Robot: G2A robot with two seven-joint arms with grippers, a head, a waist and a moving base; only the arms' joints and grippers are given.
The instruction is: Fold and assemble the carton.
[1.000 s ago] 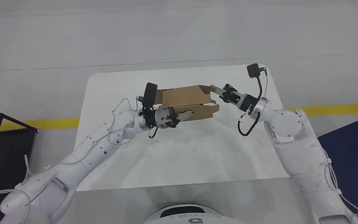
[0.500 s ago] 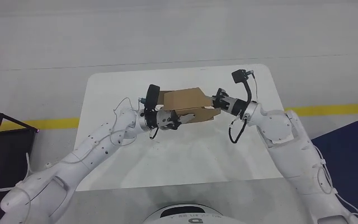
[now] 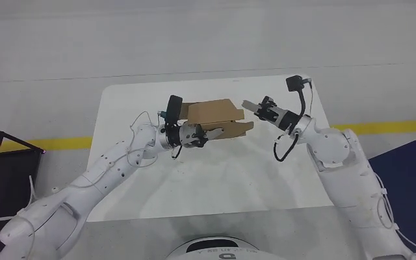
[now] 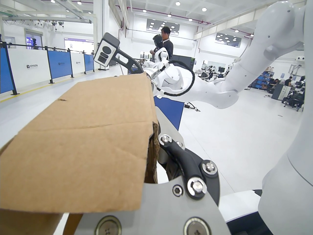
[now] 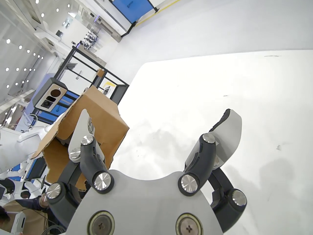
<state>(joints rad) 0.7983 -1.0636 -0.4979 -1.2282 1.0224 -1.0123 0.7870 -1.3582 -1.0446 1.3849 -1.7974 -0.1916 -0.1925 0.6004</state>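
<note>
Standing beside the rig, one sees the brown corrugated carton (image 3: 211, 116) over the white table (image 3: 214, 188), toward 12 o'clock from the table's centre, its long axis running 9 to 3 o'clock; it is lifted clear of the surface. The left gripper (image 3: 209, 134) is at the carton's 7 o'clock corner, clamped on a wall of the board; the right gripper (image 3: 248, 105) is at the carton's 3 o'clock end, fingers (image 5: 227, 128) spread wide, holding nothing; one finger lies just beside the open end's flaps, contact not confirmed.

Handling, as a judgement: the carton is probably empty and light; panels are stiff across their faces but weak at the scored creases, so it may rack or collapse if squeezed mid-panel; the matte board should not slip. Take hold on a panel edge close to a corner; press flaps near the hinge line; avoid pinching the ragged flap edges, which may tear.
</note>
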